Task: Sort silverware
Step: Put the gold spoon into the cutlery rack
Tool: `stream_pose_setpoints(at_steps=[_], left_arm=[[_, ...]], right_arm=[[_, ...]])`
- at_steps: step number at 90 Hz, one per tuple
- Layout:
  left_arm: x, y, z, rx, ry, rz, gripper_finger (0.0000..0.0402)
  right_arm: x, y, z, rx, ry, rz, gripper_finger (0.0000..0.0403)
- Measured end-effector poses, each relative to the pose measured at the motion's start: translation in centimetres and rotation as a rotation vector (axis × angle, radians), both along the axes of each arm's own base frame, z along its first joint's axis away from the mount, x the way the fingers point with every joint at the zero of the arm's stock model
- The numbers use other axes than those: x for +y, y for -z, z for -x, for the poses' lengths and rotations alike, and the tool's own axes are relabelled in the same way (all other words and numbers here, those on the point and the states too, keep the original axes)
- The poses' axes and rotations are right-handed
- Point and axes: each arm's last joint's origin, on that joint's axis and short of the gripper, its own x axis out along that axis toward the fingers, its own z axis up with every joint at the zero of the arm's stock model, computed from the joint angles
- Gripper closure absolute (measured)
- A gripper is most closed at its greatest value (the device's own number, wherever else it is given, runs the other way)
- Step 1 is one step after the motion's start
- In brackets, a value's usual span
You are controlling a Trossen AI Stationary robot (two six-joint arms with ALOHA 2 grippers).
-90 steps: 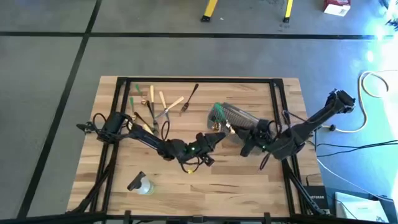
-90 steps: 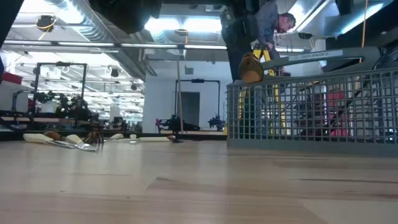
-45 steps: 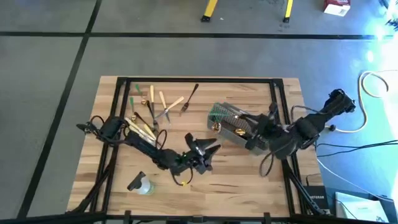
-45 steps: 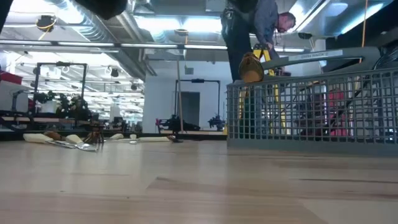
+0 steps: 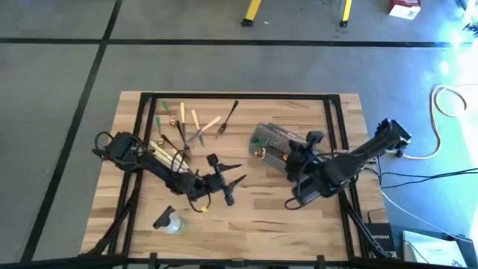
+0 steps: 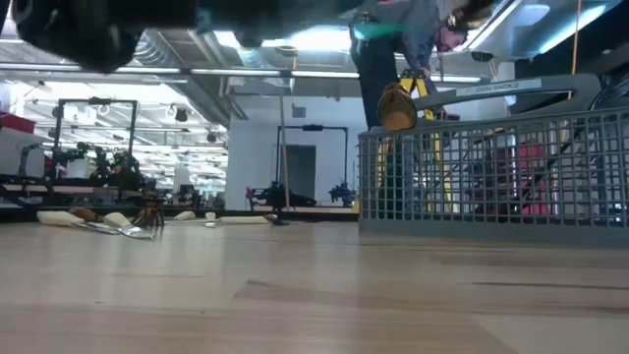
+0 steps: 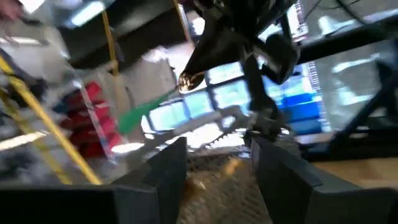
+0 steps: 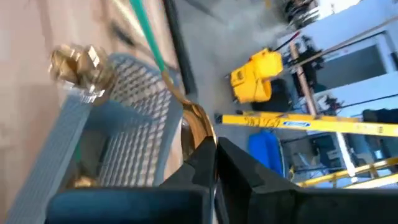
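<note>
Left gripper [image 5: 224, 179], spread empty, has retreated from the grey wire-mesh basket [image 5: 275, 142]; right gripper [image 8: 214, 163] apparently pinches a gold utensil [image 8: 200, 127], to drop inside next.

Tan, black, green silverware [image 5: 188, 125] loose on table's far-left.

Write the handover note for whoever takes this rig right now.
Left end effector: open, empty, over mid-table.
Right end effector: shut on a gold utensil, above the mesh basket.
Done: a few pieces, green and gold, in the basket.
Left: drop the gold utensil; sort the loose silverware lying on the left arm's side.
</note>
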Motion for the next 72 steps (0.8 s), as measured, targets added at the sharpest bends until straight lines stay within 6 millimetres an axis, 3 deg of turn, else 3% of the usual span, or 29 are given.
stream_pose_setpoints(at_steps=[20,48,72], left_arm=[[1.0,0.6,2.2,0.006,0.014,0.090,0.0237],[1.3,0.9,2.4,0.021,0.011,0.111,0.0237],[1.3,1.1,2.3,0.038,0.005,0.107,0.0237]], right_arm=[[0.2,0.2,0.0,0.032,0.018,-0.084,0.0403],[0.5,0.7,0.6,0.110,0.130,-0.408,0.0403],[-0.6,-1.5,2.8,0.002,0.171,-0.552,0.0403]])
